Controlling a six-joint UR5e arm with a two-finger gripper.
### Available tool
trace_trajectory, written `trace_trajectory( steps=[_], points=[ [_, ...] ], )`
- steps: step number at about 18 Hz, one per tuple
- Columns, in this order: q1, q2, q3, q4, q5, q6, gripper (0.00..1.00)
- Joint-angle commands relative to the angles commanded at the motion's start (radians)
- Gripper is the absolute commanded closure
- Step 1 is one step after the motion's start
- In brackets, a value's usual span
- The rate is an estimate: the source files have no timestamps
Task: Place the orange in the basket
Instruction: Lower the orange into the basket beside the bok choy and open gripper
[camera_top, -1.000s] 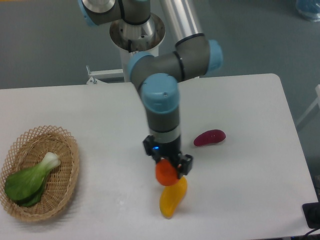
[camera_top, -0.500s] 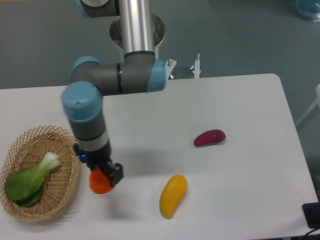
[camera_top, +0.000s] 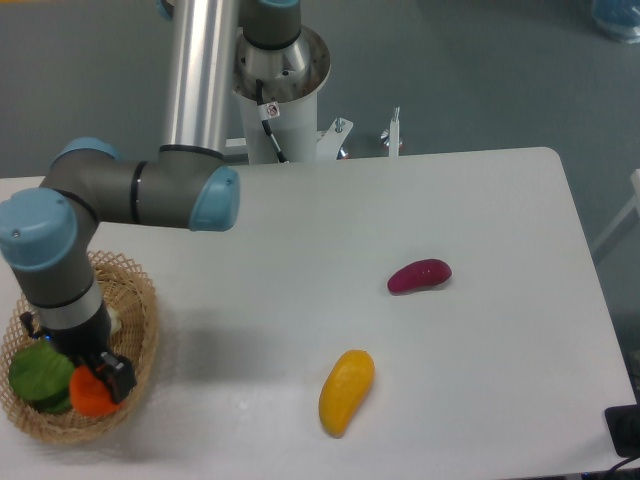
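Note:
The orange (camera_top: 91, 394) is a small round orange-red ball held between the fingers of my gripper (camera_top: 92, 385). The gripper is shut on it and hangs over the light tan wicker basket (camera_top: 140, 300) at the table's left front. I cannot tell how high the orange is over the basket's floor or if it touches. A green leafy vegetable (camera_top: 36, 376) lies in the basket just left of the orange, partly hidden by my wrist.
A yellow-orange mango-like fruit (camera_top: 346, 391) lies near the front middle of the white table (camera_top: 480, 220). A dark red-purple oblong piece (camera_top: 419, 275) lies right of centre. The arm's base column (camera_top: 280, 90) stands behind the table's far edge.
The gripper has carried the orange left from beside the yellow fruit, across the table, to over the basket. The other fruits have not moved.

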Motion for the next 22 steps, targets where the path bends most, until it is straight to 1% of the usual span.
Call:
trace_trajectory(
  steps=[3, 4, 9, 10, 11, 12, 16, 17, 20, 22],
  points=[
    [-0.003, -0.011, -0.008, 0.000, 0.000, 0.002, 0.31],
    [-0.003, -0.014, -0.014, 0.003, 0.002, 0.002, 0.29],
    [-0.003, -0.014, -0.029, 0.005, 0.002, 0.003, 0.27],
    [-0.003, -0.014, -0.034, 0.005, 0.002, 0.005, 0.25],
    [-0.003, -0.014, -0.035, 0.006, 0.002, 0.005, 0.21],
    [-0.003, -0.014, -0.035, 0.006, 0.002, 0.003, 0.14],
    [-0.003, -0.011, -0.035, 0.006, 0.002, 0.003, 0.04],
    [-0.003, -0.006, -0.037, 0.006, 0.000, 0.009, 0.00],
    [-0.003, 0.017, -0.044, 0.006, 0.000, 0.011, 0.00],
    [0.011, 0.032, -0.064, 0.008, 0.002, 0.011, 0.00]
  ],
)
